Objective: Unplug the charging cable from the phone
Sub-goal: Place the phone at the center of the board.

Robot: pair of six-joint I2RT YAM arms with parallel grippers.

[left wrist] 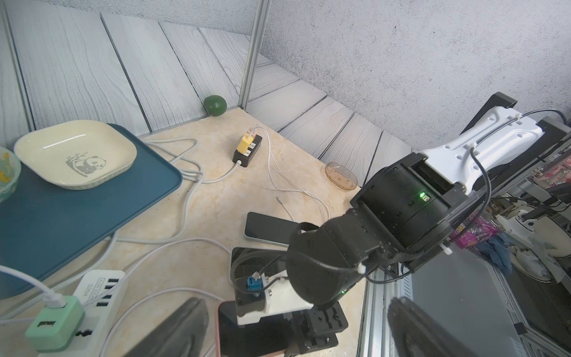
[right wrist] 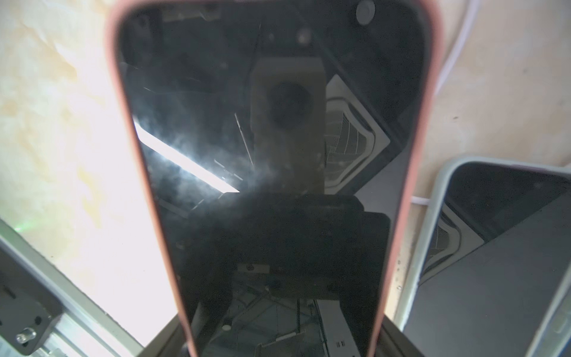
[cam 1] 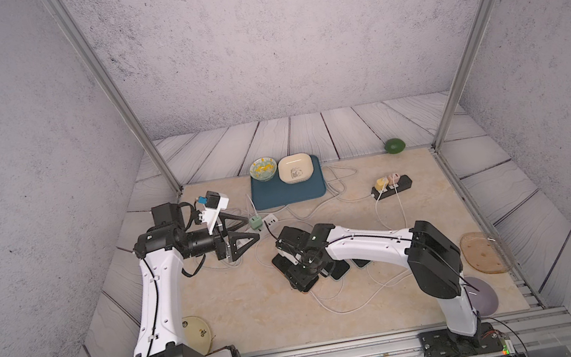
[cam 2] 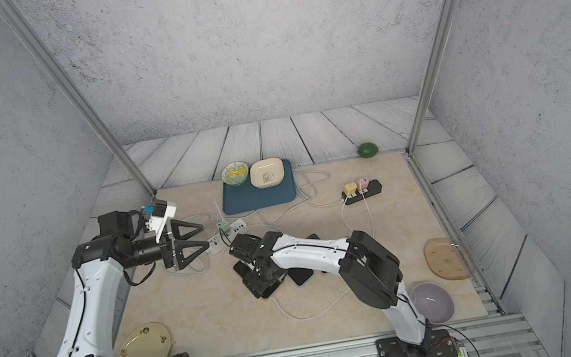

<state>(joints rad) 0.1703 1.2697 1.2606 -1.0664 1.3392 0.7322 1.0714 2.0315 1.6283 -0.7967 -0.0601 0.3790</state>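
As the dark screen fills my wrist view, I log my right gripper [cam 1: 304,279] clamped across the pink-cased phone [right wrist: 278,154], mid-worktop [cam 1: 250,309]. White cable [cam 1: 339,310] loops at its 5 o'clock. Left gripper [cam 1: 251,230], jaws spread, hangs at 10 o'clock.

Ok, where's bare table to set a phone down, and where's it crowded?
Free: the front strip between the cream round plate and lilac bowl; between the black power strip and amber glass dish. Crowded: mid-table, white cables around the pink-cased phone and white power strip.
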